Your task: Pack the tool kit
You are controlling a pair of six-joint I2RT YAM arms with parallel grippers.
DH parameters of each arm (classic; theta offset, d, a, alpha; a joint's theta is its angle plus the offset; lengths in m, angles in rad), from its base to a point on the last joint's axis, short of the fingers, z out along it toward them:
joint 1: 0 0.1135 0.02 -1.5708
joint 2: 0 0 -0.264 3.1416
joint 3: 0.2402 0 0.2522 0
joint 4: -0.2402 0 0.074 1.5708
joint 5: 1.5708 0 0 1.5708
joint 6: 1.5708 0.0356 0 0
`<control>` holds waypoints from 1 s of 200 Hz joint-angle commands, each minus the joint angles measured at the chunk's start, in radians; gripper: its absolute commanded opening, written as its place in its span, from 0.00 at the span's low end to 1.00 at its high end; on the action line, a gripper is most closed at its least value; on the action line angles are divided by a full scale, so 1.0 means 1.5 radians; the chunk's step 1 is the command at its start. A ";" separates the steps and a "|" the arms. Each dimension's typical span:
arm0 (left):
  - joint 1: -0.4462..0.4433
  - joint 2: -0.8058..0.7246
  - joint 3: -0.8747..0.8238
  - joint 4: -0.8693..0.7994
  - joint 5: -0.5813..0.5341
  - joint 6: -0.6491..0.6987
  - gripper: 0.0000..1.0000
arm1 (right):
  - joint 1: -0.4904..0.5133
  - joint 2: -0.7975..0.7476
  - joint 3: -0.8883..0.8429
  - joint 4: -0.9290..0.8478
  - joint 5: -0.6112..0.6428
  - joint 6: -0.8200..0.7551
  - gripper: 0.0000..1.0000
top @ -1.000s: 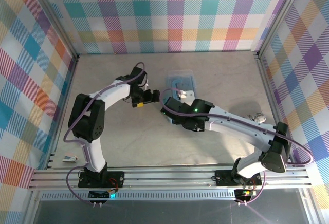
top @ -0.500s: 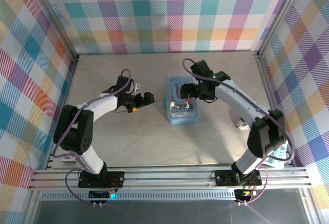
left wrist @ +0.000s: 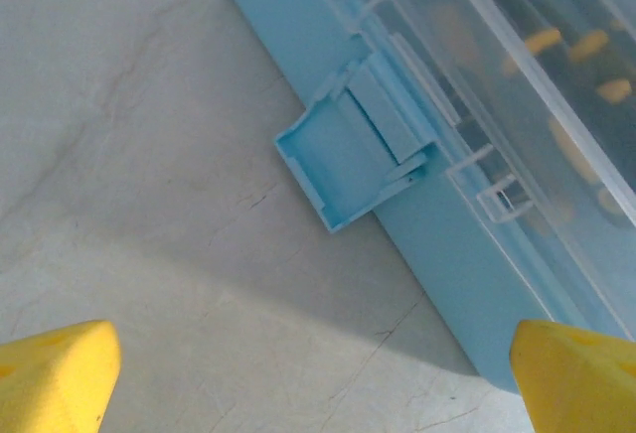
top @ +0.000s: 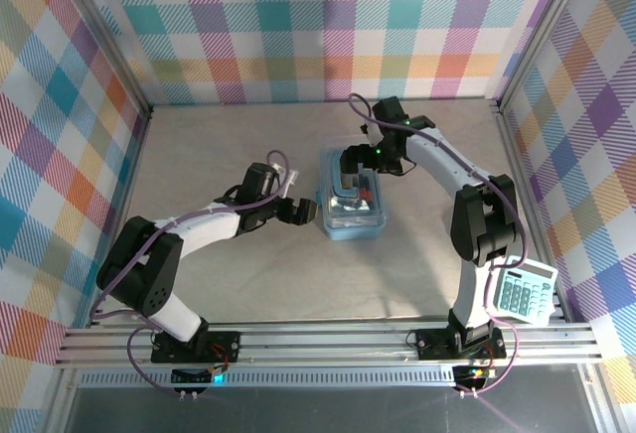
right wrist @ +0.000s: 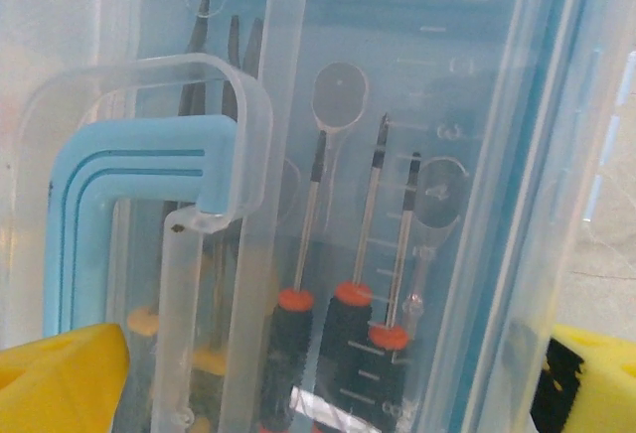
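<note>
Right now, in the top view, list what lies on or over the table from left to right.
left end effector → light blue tool case → calculator

Bare table (top: 248,289) left of case (top: 353,219) — latch (left wrist: 348,150) apparently sticks out.

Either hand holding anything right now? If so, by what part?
Nothing is held. Both hands are open: the left hand sits beside the latch of the case, and the right hand is over the lid.
</note>
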 commanded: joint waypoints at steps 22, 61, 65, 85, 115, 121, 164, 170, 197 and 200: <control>-0.058 0.051 0.012 -0.008 -0.127 0.110 1.00 | 0.003 0.028 0.042 -0.034 -0.073 -0.053 0.99; -0.066 0.068 -0.025 0.044 -0.170 0.088 1.00 | 0.014 0.066 0.082 -0.123 -0.081 -0.136 0.99; -0.067 0.071 -0.029 0.049 -0.174 0.086 1.00 | 0.016 0.072 0.087 -0.135 -0.076 -0.144 0.99; -0.070 0.088 -0.034 0.065 -0.205 0.077 1.00 | 0.034 0.089 0.097 -0.174 -0.054 -0.179 0.99; -0.079 0.119 -0.011 0.062 -0.216 0.086 1.00 | 0.045 0.082 0.080 -0.170 -0.054 -0.183 0.99; -0.079 0.124 -0.011 0.066 -0.214 0.088 1.00 | 0.045 0.080 0.077 -0.169 -0.054 -0.182 0.99; -0.082 0.158 -0.017 0.106 -0.222 0.091 1.00 | 0.045 0.070 0.082 -0.182 -0.052 -0.193 0.99; -0.082 0.160 -0.017 0.109 -0.228 0.089 1.00 | 0.045 0.070 0.083 -0.185 -0.050 -0.193 0.99; -0.083 0.165 -0.015 0.110 -0.283 0.061 1.00 | 0.045 0.069 0.086 -0.190 -0.045 -0.193 0.99; -0.082 0.165 -0.015 0.110 -0.290 0.058 1.00 | 0.045 0.069 0.086 -0.190 -0.044 -0.193 0.99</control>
